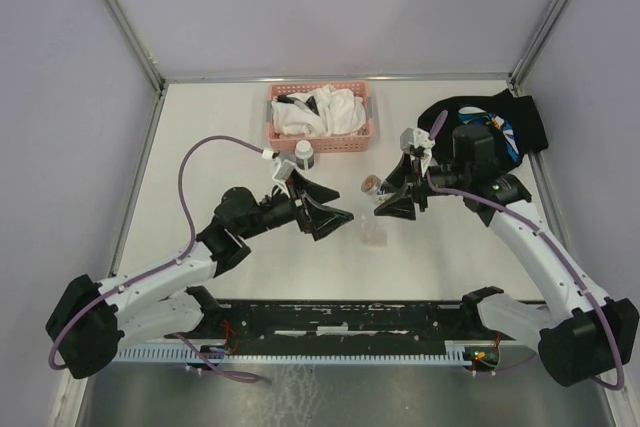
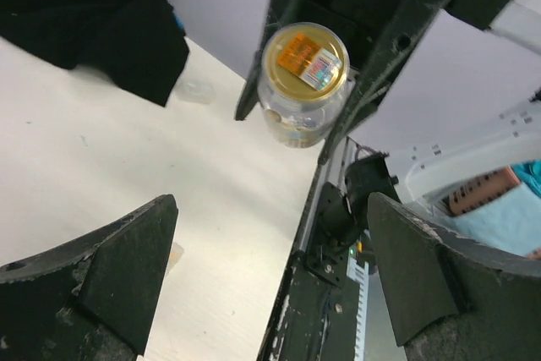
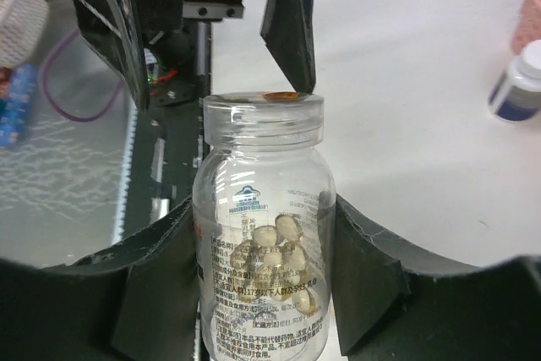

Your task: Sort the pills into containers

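A clear pill bottle (image 3: 264, 243) with a gold-orange lid (image 2: 303, 63) is held on its side above the table; my right gripper (image 3: 264, 226) is shut on its body. Pale yellow softgel pills (image 3: 283, 247) lie inside it. In the top view the bottle (image 1: 370, 185) points its lid toward my left gripper (image 1: 335, 215). That gripper is open and holds nothing, its fingers (image 2: 114, 264) spread wide a short way from the lid. The small clear container (image 1: 372, 234) lies flat on the table just below the bottle, its corner (image 2: 172, 256) peeking past my left finger.
A white bottle with a dark blue label (image 1: 304, 155) stands in front of the pink basket (image 1: 276, 132) holding white cloths. A black cloth (image 1: 525, 122) lies at the back right. The black rail (image 1: 340, 317) runs along the near edge.
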### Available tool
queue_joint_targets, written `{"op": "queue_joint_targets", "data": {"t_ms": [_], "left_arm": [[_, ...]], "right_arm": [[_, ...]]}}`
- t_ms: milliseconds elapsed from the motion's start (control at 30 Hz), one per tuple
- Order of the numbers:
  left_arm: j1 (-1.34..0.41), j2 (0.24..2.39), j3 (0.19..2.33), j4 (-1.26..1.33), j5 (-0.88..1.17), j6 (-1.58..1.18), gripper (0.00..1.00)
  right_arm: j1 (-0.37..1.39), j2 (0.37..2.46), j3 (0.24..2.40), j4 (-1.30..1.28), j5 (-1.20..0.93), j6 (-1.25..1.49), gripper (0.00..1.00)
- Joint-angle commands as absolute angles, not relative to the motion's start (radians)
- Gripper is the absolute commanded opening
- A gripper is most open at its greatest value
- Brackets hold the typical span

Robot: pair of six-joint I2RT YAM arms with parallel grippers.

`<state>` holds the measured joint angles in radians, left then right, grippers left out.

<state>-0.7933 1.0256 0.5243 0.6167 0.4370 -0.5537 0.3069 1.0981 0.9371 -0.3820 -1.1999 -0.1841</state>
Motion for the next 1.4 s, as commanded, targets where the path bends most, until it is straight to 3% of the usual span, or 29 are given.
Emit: {"op": "queue_joint_targets", "data": {"t_ms": [0,233,400,500,1200,1367], "left_arm": [[-0.791,0.963,0.515,0.642,0.237,-0.680,1.00],[-0.827,1.042,0.635,0.458,-0.043,-1.018,0.97],[-0.977,1.098,0.784,0.279,-0.335,-1.042,0.97],[-1.003,1.127,0.818,0.274,-0.409,-1.065,0.96],[-1.051,1.296,0.948,0.245,-0.434,-1.169,0.87],[-1.058,1.310,0.954,0.260,-0.404,-1.173,0.79]], "right_arm": [[0.311,1.025,0.986,-0.486,-1.029,-0.428,0.03],[0.331,0.981,0.933,-0.421,-0.800,-0.481,0.03],[0.367,1.011,0.938,-0.438,-0.726,-0.521,0.03],[0.389,1.025,0.939,-0.440,-0.709,-0.527,0.04],[0.425,1.034,0.943,-0.446,-0.695,-0.527,0.03],[0.425,1.035,0.945,-0.446,-0.695,-0.526,0.03]]}}
